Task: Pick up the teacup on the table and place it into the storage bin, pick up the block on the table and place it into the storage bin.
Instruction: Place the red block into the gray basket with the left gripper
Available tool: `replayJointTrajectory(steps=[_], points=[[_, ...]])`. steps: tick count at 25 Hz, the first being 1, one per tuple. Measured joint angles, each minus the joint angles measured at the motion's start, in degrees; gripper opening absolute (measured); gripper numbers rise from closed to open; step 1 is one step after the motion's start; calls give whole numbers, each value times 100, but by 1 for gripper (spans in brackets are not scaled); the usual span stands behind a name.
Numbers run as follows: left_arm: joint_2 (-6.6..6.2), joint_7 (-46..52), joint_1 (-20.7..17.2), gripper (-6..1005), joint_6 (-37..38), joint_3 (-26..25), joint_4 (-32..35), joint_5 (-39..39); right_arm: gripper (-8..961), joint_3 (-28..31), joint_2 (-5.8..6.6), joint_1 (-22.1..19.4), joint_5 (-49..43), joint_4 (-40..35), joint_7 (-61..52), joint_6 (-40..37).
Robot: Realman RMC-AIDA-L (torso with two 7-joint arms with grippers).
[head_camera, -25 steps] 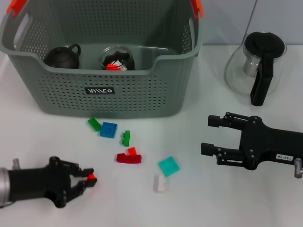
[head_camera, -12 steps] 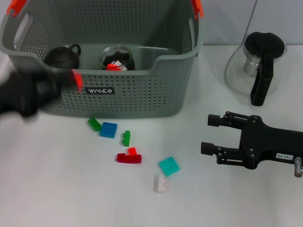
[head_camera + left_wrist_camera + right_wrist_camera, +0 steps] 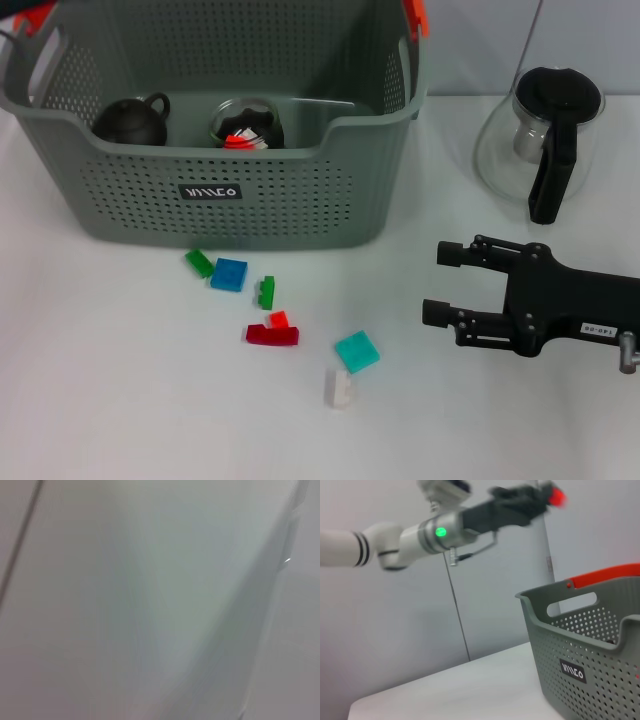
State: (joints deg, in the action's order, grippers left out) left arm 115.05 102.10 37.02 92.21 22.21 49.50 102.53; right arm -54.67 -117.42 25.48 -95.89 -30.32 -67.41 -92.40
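Left gripper (image 3: 547, 495) now gone from head view, up high above storage bin (image 3: 215, 215), clamping red block (image 3: 557, 496) | teacup (image 3: 132, 120) in bin, upper left | right gripper (image 3: 440, 285) spread, lower right.

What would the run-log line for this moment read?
left gripper: raised above storage bin, holding red block | right gripper: open, idle on table | teacup: in bin

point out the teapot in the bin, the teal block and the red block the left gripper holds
teapot (image 3: 131, 120), head view, round body
teal block (image 3: 357, 351), head view, top face
red block (image 3: 558, 496), right wrist view, blurred front face
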Motion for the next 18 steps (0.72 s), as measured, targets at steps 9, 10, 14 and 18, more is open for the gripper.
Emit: replayJointTrajectory(steps=[9,10,14,18], points=[[113,863,348,265,-2280,2053,241,1731,821,-2,-17,10,0,0,0,30],[131,899,351,268,-2369,2224,241,1833,821,-1,-18,10,0,0,0,30],[243,1009,378,279,-2550,2517,261,2076,822,0,-18,10,0,0,0,30],[286,1281,384,289,-2764,2490,274,2040,822,2,-18,15,0,0,0,37]])
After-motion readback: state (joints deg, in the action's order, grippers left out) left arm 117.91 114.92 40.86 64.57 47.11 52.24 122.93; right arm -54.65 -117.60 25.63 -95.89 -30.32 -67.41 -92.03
